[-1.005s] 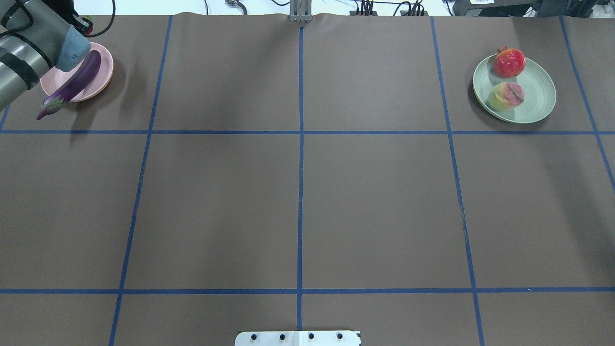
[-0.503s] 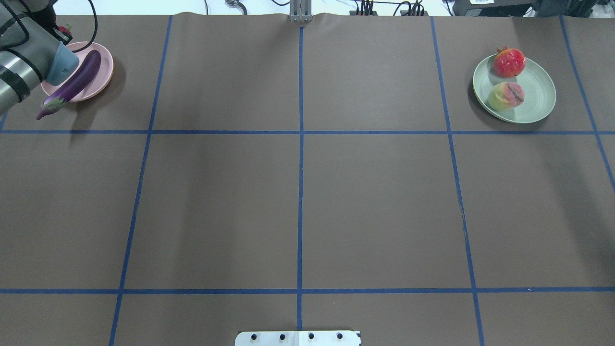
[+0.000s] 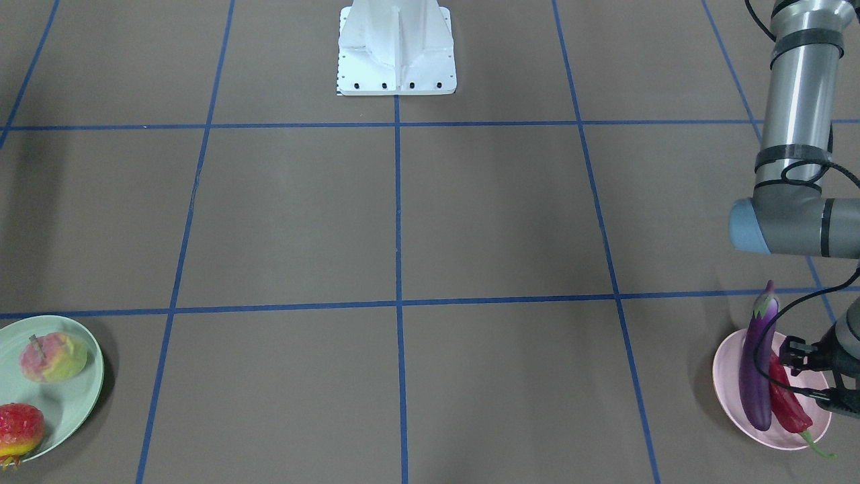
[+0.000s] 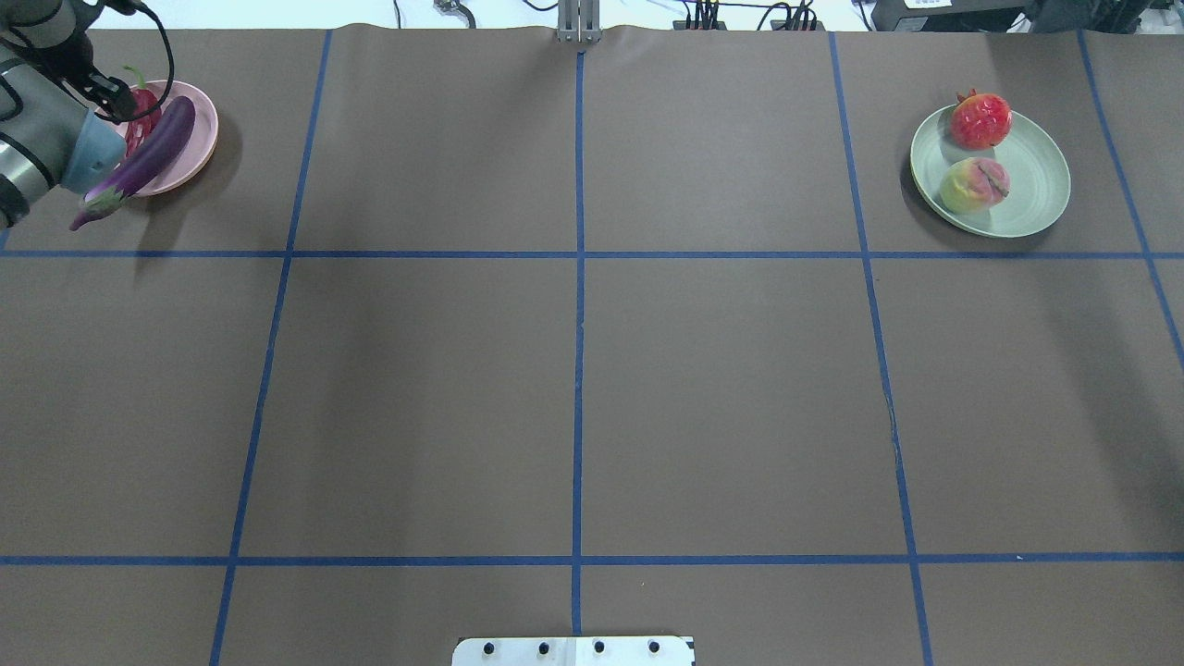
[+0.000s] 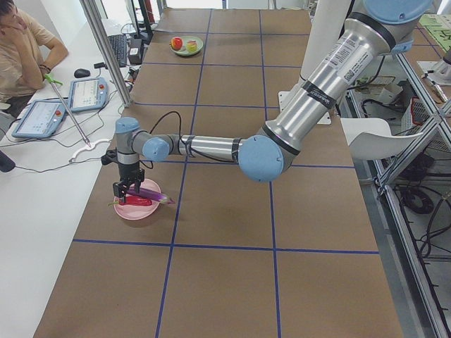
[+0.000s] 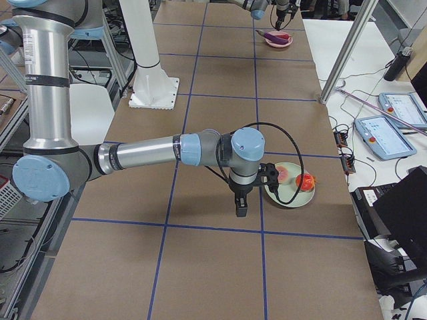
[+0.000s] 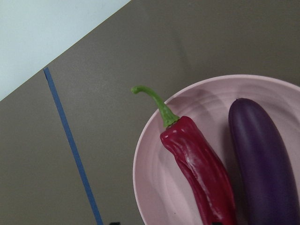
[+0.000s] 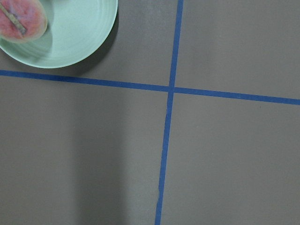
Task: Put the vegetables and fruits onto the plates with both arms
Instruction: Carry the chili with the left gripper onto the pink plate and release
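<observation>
Left arm (image 4: 37, 148) has pulled back toward the overhead view's left edge, uncovering the chili pepper (image 4: 141, 113). The chili lies on the pink plate (image 4: 199, 129), stem pointing away from the robot, long axis roughly parallel to the eggplant (image 4: 139, 165) just beside it. The eggplant lies diagonally, calyx end toward the robot, overhanging the rim above the bench (image 4: 573, 370). Left pincer (image 5: 126, 191) hangs over the chili, jaws apart, gripping nothing. Peach (image 4: 973, 183) and bumpy fruit (image 4: 980, 120) sit on the mint plate (image 4: 1041, 185), far right. Right pincer (image 6: 241, 212) hangs near that plate; can't tell its opening.
</observation>
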Controlling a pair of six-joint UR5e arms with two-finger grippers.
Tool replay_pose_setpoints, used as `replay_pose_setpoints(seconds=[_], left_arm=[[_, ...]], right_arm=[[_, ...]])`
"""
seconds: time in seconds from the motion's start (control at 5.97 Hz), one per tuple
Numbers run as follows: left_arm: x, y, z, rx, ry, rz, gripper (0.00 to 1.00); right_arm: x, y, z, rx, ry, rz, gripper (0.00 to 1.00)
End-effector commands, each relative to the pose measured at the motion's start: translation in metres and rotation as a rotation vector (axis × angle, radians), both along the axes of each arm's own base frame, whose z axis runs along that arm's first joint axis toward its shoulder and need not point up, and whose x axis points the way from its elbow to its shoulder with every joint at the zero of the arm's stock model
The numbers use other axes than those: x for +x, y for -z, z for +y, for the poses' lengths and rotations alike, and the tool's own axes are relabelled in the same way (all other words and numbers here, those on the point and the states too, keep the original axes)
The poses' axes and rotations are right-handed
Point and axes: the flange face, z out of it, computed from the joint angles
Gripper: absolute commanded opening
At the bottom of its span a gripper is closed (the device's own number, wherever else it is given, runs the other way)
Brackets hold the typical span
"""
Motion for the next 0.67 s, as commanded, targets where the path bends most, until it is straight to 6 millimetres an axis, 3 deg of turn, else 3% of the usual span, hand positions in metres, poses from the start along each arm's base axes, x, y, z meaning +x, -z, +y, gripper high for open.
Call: replay_pose_setpoints(seconds=[0.0,0.17,0.34,0.5], left_arm=[[-0.027,0.016,0.003,-0.027,-0.002,0.135,1.0],[-0.057,0.021,0.014,-0.065,0.013,0.215,1.0],[-0.093,0.02,0.038,-0.112,0.04,0.27,1.0],[-0.128,0.021,0.075,-0.139,0.074,0.275,1.0]], right_arm=[[0.0,0.0,0.0,0.004,0.002,0.001,1.0],[0.0,0.0,0.0,0.003,-0.001,0.001,1.0],[0.0,0.0,0.0,0.005,0.003,0.003,1.0],[0.0,0.0,0.0,0.003,-0.001,0.004,1.0]])
